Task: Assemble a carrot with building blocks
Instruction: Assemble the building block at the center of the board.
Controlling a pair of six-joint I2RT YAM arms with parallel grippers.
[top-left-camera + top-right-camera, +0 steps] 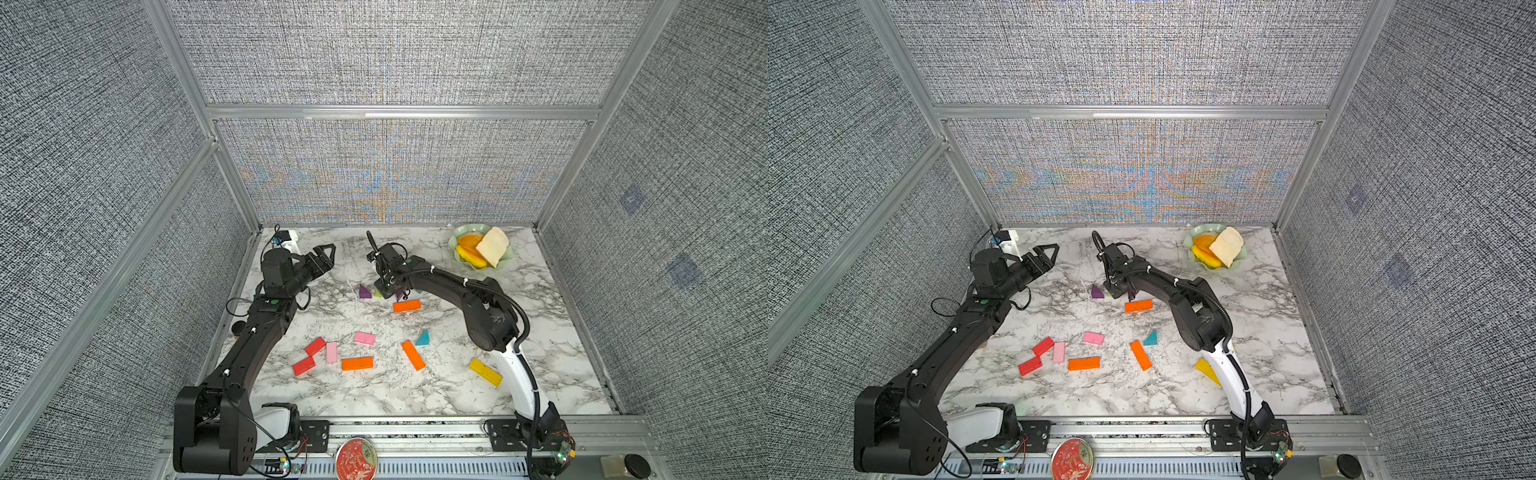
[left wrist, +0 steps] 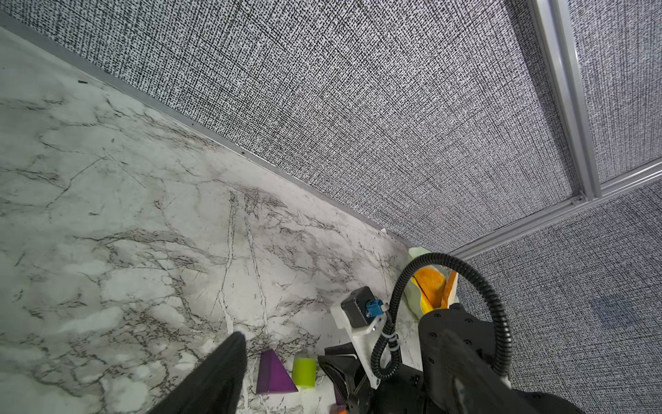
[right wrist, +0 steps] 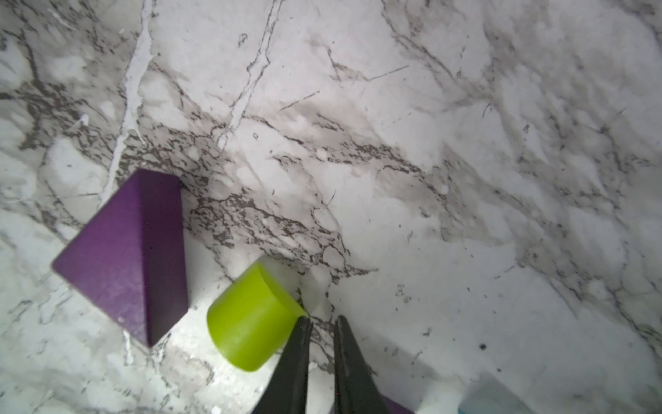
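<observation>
Right gripper (image 3: 320, 322) clenched on nothing, lime-green stub (image 3: 250, 319) just outside it.

I see the jaws drawn together with only bare table (image 3: 465, 179) in the slit between them. The stub sits against the outer face of one finger, on the side toward the purple triangle (image 3: 125, 258). In a top view that puts the stub to the robot's left of the gripper, and the orange bar (image 1: 407, 306) lies nearer the arm bases. I can't say for sure whether the stub stands on end or lies on its side, so I won't call its long axis. My right arm is far nearer. My left gripper (image 1: 326, 254) hangs released and empty, well apart toward the back wall. As I judge it, I must open the jaws and shift left to straddle the stub.
</observation>
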